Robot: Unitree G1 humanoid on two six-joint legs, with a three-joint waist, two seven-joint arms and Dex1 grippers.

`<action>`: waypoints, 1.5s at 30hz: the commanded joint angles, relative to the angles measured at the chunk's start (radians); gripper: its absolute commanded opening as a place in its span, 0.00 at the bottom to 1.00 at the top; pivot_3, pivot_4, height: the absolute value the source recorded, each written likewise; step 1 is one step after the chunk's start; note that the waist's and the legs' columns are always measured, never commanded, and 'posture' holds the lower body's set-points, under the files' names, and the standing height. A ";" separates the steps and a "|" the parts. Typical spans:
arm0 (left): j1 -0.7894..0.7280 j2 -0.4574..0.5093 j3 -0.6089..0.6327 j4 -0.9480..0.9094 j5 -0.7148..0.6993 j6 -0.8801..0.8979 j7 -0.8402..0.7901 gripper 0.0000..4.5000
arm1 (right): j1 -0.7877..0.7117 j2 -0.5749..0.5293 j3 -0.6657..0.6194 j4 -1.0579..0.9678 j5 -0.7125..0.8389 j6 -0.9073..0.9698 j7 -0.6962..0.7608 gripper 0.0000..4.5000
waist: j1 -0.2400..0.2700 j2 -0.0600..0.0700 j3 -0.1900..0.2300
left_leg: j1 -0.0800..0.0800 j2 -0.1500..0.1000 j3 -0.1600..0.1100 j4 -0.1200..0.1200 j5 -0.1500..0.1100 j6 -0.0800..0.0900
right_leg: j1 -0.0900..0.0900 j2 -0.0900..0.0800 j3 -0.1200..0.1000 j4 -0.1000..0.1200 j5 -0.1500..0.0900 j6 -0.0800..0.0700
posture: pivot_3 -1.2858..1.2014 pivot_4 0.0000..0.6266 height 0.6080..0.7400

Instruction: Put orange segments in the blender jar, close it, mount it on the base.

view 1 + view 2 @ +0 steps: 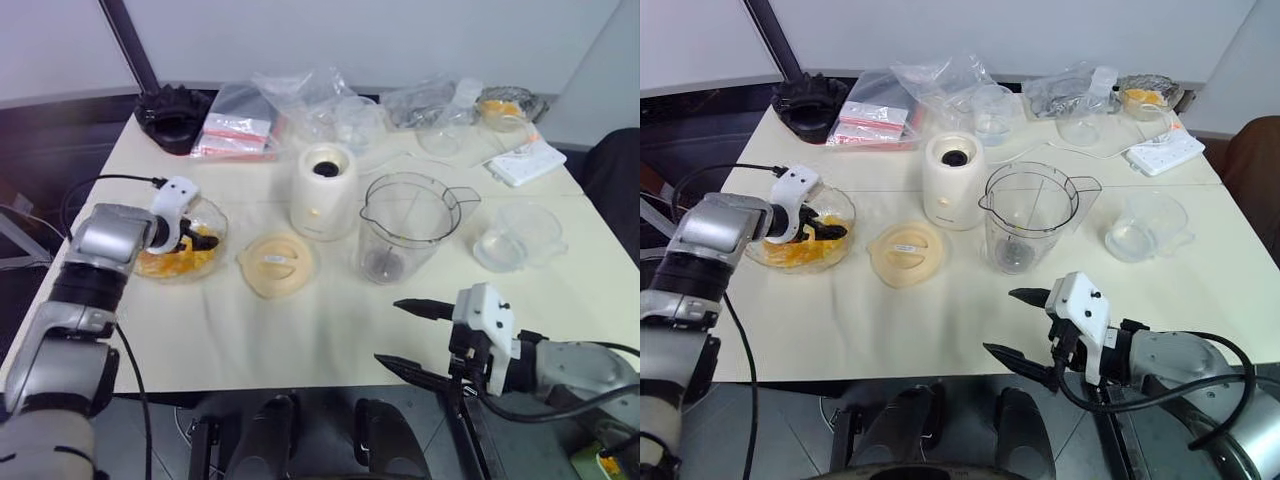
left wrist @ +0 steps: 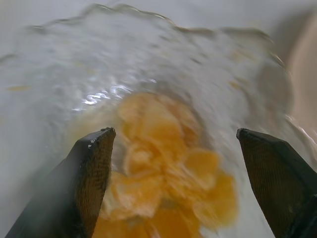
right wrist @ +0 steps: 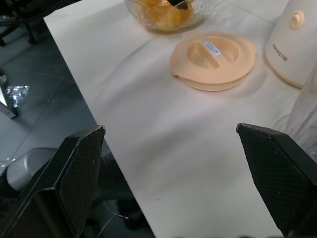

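Observation:
The orange segments [image 2: 168, 168] lie piled in a clear glass bowl [image 1: 216, 215] at the table's left. My left gripper [image 1: 195, 238] hangs open just over the bowl, its fingers [image 2: 94, 168] on either side of the pile and apart from it. In the middle of the table the blender jar [image 1: 405, 225] stands upright and uncovered. The cream base [image 1: 325, 190] is just left of it. A flat cream lid [image 1: 276, 264] lies in front of the base. My right gripper [image 1: 405, 335] is open and holds nothing, above the table's front edge, before the jar.
A smaller clear bowl [image 1: 518, 238] sits right of the jar. Along the back are a black ridged part [image 1: 172, 118], plastic bags [image 1: 240, 130], a white power strip [image 1: 528, 162] and another dish with orange pieces [image 1: 503, 108].

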 commanded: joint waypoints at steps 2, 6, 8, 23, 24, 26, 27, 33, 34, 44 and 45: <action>-0.048 -0.043 0.036 0.076 0.037 0.020 0.084 0.91 | -0.037 -0.009 -0.018 -0.047 0.062 0.035 -0.029 0.99 | -0.001 0.000 0.000 | 0.000 0.000 0.000 0.000 0.000 0.000 | 0.000 0.000 0.000 0.000 0.001 0.000 | 0.52 0.24 1.00; -0.076 -0.098 0.074 0.163 0.031 0.020 0.132 0.91 | -0.085 -0.016 -0.018 -0.037 0.090 0.068 -0.053 0.99 | 0.000 -0.001 0.000 | 0.000 0.000 0.000 0.000 0.000 0.000 | 0.000 0.000 0.000 0.000 0.002 0.002 | 0.52 0.24 1.00; -0.092 -0.122 0.107 0.208 0.019 0.040 0.158 0.91 | -0.105 -0.015 -0.015 -0.038 0.103 0.083 -0.070 0.99 | 0.000 -0.001 0.000 | 0.000 -0.001 0.000 0.001 0.000 0.000 | 0.000 0.000 0.000 0.000 0.002 0.002 | 0.52 0.24 1.00; -0.107 -0.187 0.126 0.346 0.045 0.021 0.192 0.63 | -0.139 -0.008 0.002 -0.026 0.122 0.109 -0.122 1.00 | 0.001 -0.001 -0.001 | 0.001 -0.001 0.000 0.002 0.000 0.000 | 0.002 0.000 0.000 0.001 0.003 0.003 | 0.52 0.24 1.00; -0.109 -0.189 0.129 0.350 0.047 0.015 0.196 0.50 | -0.142 -0.007 0.002 -0.028 0.126 0.111 -0.126 1.00 | 0.001 -0.001 -0.001 | 0.002 -0.001 0.000 0.002 0.000 0.000 | 0.002 0.000 0.000 0.001 0.003 0.003 | 0.52 0.24 1.00; -0.113 -0.191 0.135 0.356 0.049 0.005 0.202 0.30 | -0.145 -0.006 0.004 -0.031 0.130 0.114 -0.134 1.00 | 0.002 -0.001 -0.001 | 0.002 -0.001 0.000 0.003 0.000 0.000 | 0.002 0.000 0.000 0.002 0.003 0.003 | 0.52 0.24 1.00; -0.116 -0.192 0.139 0.359 0.050 0.000 0.203 0.20 | -0.147 -0.005 0.004 -0.030 0.132 0.115 -0.137 1.00 | 0.002 -0.001 -0.002 | 0.002 -0.001 0.000 0.003 0.000 0.000 | 0.002 0.000 0.000 0.002 0.003 0.003 | 0.52 0.24 1.00; -0.130 -0.161 0.134 0.305 0.074 -0.008 0.204 0.01 | -0.149 -0.001 0.008 -0.025 0.128 0.115 -0.144 1.00 | 0.001 -0.002 -0.001 | 0.001 -0.001 0.000 0.003 0.000 0.000 | 0.002 -0.001 0.000 0.002 0.003 0.003 | 0.52 0.24 1.00; -0.132 -0.151 0.133 0.281 0.074 0.009 0.198 0.01 | -0.148 -0.001 0.008 -0.024 0.126 0.113 -0.144 1.00 | 0.001 -0.002 -0.001 | 0.001 -0.001 0.000 0.003 0.000 0.000 | 0.002 -0.001 0.000 0.002 0.003 0.003 | 0.52 0.24 1.00; -0.082 0.078 0.088 -0.093 0.022 0.253 -0.011 0.01 | -0.137 -0.005 -0.004 0.005 0.098 0.092 -0.118 1.00 | -0.003 -0.002 -0.001 | 0.001 -0.001 0.000 0.002 0.000 0.000 | 0.001 0.000 0.001 0.002 0.003 0.003 | 0.52 0.24 1.00; -0.080 0.094 0.087 -0.103 0.016 0.258 -0.027 0.01 | -0.136 -0.005 -0.006 0.009 0.097 0.090 -0.116 1.00 | -0.002 -0.002 -0.001 | 0.001 -0.001 0.000 0.002 0.000 0.000 | 0.000 0.000 0.001 0.002 0.003 0.003 | 0.52 0.24 1.00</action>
